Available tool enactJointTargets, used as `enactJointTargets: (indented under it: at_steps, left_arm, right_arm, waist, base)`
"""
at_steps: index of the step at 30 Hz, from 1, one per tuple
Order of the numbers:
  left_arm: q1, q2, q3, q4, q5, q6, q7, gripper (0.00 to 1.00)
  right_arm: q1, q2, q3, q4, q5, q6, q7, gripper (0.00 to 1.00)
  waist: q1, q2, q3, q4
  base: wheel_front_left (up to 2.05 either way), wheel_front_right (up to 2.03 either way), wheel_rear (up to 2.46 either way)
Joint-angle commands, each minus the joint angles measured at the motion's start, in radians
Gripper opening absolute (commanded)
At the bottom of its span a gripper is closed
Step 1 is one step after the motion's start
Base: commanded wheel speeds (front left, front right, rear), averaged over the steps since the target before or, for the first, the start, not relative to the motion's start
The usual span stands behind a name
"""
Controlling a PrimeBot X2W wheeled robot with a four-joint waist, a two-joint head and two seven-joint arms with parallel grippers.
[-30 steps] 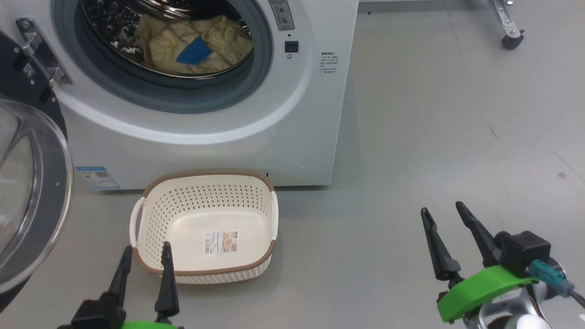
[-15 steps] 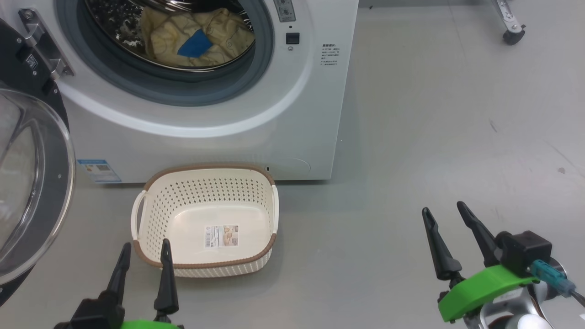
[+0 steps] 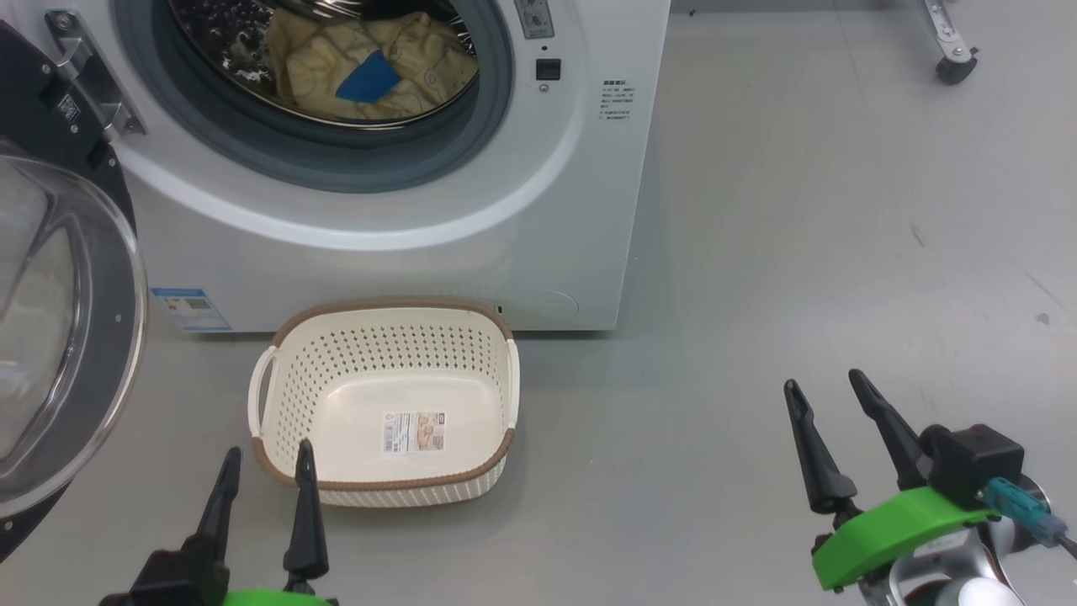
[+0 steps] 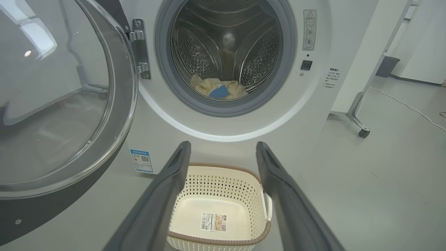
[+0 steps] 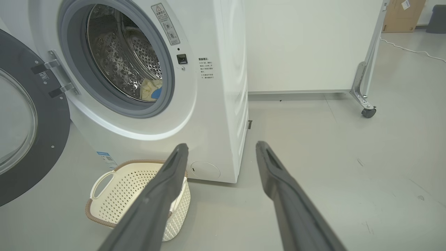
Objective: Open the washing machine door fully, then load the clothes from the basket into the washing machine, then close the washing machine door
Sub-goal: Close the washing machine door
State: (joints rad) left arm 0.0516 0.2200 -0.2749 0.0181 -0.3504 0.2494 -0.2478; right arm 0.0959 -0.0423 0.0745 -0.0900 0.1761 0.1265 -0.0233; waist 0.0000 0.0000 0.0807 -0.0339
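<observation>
The white washing machine (image 3: pixel 404 252) (image 4: pixel 313 115) (image 5: pixel 216 115) stands ahead with its door (image 3: pixel 59 337) (image 4: pixel 62 97) (image 5: pixel 21 122) swung wide to the left. The cream-yellow clothes (image 3: pixel 379 71) (image 4: pixel 217 89) (image 5: pixel 150 90) with a blue patch lie inside the steel drum. On the floor before the machine sits the cream basket (image 3: pixel 286 404) (image 4: pixel 251 181) (image 5: pixel 115 195), with just a label inside. My left gripper (image 3: pixel 265 459) (image 4: pixel 223 148) hangs open at the basket's near left corner. My right gripper (image 3: pixel 827 385) (image 5: pixel 219 148) is open over bare floor to the right.
Grey floor (image 3: pixel 799 210) stretches to the right of the machine. A white wheeled panel (image 5: pixel 306 45) stands behind, its castor (image 3: pixel 955 67) (image 5: pixel 368 112) at the far right. A cable (image 5: pixel 407 48) trails on the floor beyond it.
The head view has shifted a little, sliding the machine and basket slightly right and up in the picture. Both grippers stay open and in place.
</observation>
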Motion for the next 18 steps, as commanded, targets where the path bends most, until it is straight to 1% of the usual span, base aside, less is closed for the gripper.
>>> enactJointTargets:
  at_steps: [1, 5, 9, 18]
  left_arm:
    - [-0.033, 0.005, 0.039, -0.027, 0.016, 0.063, -0.014, 1.0]
    - [-0.035, 0.0, 0.046, -0.04, 0.023, 0.063, -0.014, 1.0]
    - [-0.025, -0.004, 0.046, -0.041, 0.028, 0.059, -0.014, 1.0]
    - [-0.012, -0.009, 0.042, -0.039, 0.036, 0.054, -0.014, 1.0]
  right_arm:
    - [-0.031, -0.008, 0.015, -0.035, 0.001, 0.004, -0.01, 1.0]
    - [-0.028, -0.008, 0.008, -0.036, -0.004, 0.004, -0.009, 1.0]
    - [-0.02, -0.008, -0.001, -0.038, -0.008, 0.004, -0.006, 1.0]
    - [-0.004, -0.008, -0.004, -0.047, -0.013, 0.004, 0.003, 1.0]
  waist:
    - [0.0, 0.0, 0.0, 0.004]
    - [0.0, 0.0, -0.005, 0.023]
    - [0.0, 0.0, -0.017, 0.056]
    - [0.0, 0.0, -0.049, 0.175]
  base:
    - [0.0, 0.0, 0.0]
    - [0.0, 0.0, 0.0]
    - [0.0, 0.0, 0.0]
    - [0.0, 0.0, 0.0]
